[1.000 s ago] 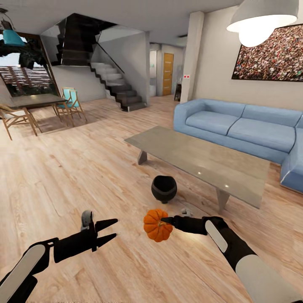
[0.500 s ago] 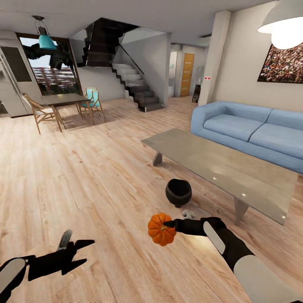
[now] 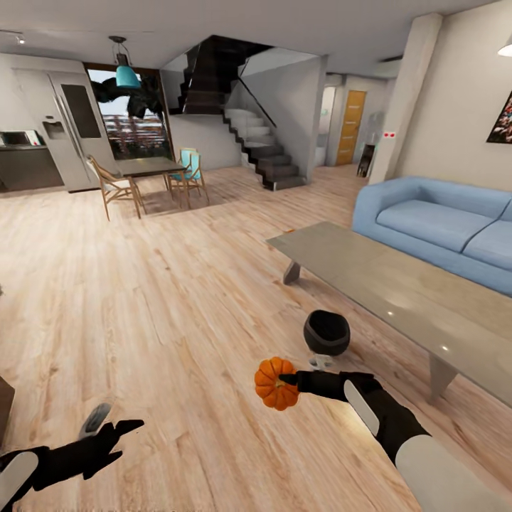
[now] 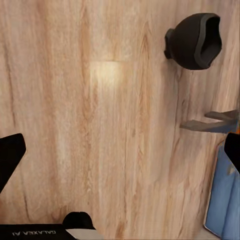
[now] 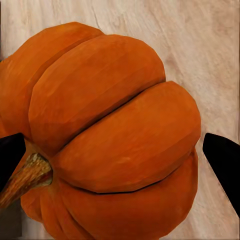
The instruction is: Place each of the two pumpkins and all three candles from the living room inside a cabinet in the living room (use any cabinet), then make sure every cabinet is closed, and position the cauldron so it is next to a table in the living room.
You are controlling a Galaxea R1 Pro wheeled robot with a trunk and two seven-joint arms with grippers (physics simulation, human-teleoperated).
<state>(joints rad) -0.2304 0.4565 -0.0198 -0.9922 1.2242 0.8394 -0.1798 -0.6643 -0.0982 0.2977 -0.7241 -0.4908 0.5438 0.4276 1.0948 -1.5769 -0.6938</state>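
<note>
The right hand (image 3: pixel 284 380) holds a pumpkin (image 3: pixel 276 383) tight, just in front of the cauldron (image 3: pixel 326 332). The left hand (image 3: pixel 117 431) is wide, holding nothing.

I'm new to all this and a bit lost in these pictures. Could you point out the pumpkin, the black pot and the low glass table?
pumpkin (image 3: pixel 274 384), head view, on its ribbed orange side.
cauldron (image 3: pixel 326 333), head view, on its dark inside.
table (image 3: pixel 384 281), head view, on the bare greyish top.
</note>
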